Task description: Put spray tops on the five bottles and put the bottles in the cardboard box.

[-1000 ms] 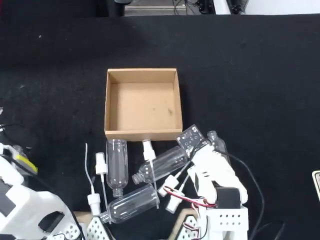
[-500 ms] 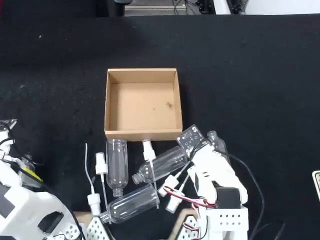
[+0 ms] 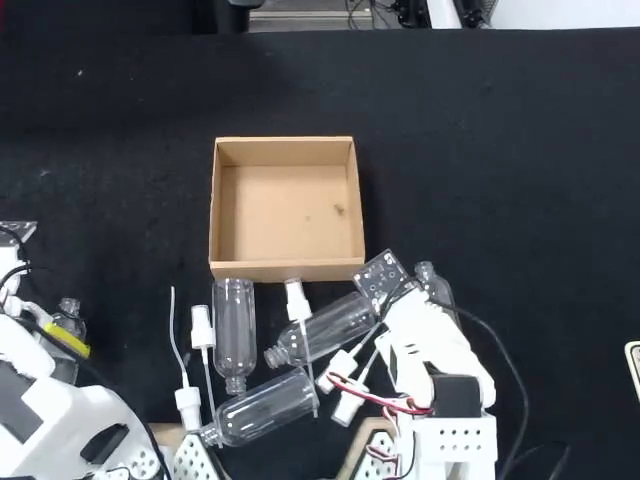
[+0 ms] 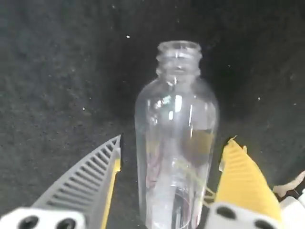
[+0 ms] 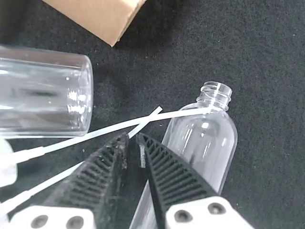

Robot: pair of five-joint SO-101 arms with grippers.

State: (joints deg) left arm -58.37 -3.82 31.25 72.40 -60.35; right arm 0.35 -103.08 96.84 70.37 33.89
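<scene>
The open cardboard box (image 3: 285, 205) lies in the middle of the black table. In front of it are clear bottles (image 3: 233, 325) (image 3: 325, 328) (image 3: 265, 405) on their sides, with several white spray tops (image 3: 203, 330) (image 3: 295, 300) (image 3: 340, 365) among them. My left gripper (image 3: 60, 328) (image 4: 174, 176) at the table's left is shut on another clear bottle (image 3: 68, 312) (image 4: 176, 143), neck bare. My right gripper (image 3: 392, 290) (image 5: 132, 137) is shut, low between a bottle's base (image 5: 43, 95) and a capless bottle (image 3: 432, 280) (image 5: 205, 138); thin white dip tubes (image 5: 119, 126) cross its tips.
The box's near corner (image 5: 102, 19) is just beyond my right gripper. Cables (image 3: 500, 360) trail by the right arm's base. Wide bare black cloth lies behind and to the right of the box.
My left gripper has moved a little to the right with the bottle in it. The right arm has not moved.
</scene>
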